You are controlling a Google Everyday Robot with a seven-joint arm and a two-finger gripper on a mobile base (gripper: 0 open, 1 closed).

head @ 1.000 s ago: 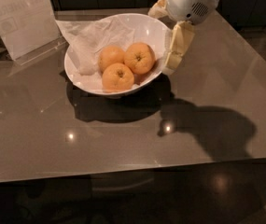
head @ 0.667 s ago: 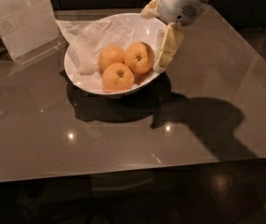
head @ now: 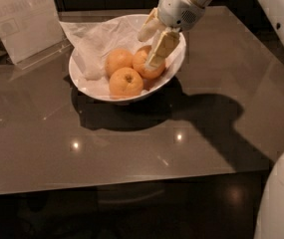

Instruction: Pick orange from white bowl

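Observation:
The white bowl (head: 84, 78) stands on the grey table, with crumpled white paper (head: 94, 41) in its left side and three oranges. The orange (head: 142, 69), the deepest-coloured one, lies at the right of the bowl, next to a paler orange (head: 118, 61) and another similar orange (head: 126, 82) in front. My gripper (head: 150, 49) reaches down from the upper right, over the bowl's right side. It is open, its cream fingers (head: 162, 45) apart just above the orange and covering the orange's top.
A clear plastic sign stand (head: 24, 21) stands at the back left of the table (head: 131, 148). The table's front edge runs along the bottom. White robot body parts show at the lower right (head: 281, 198) and upper right (head: 281, 19).
My gripper has moved left and down from beside the bowl's right rim to over the right-hand orange inside the bowl. The oranges and bowl have not moved.

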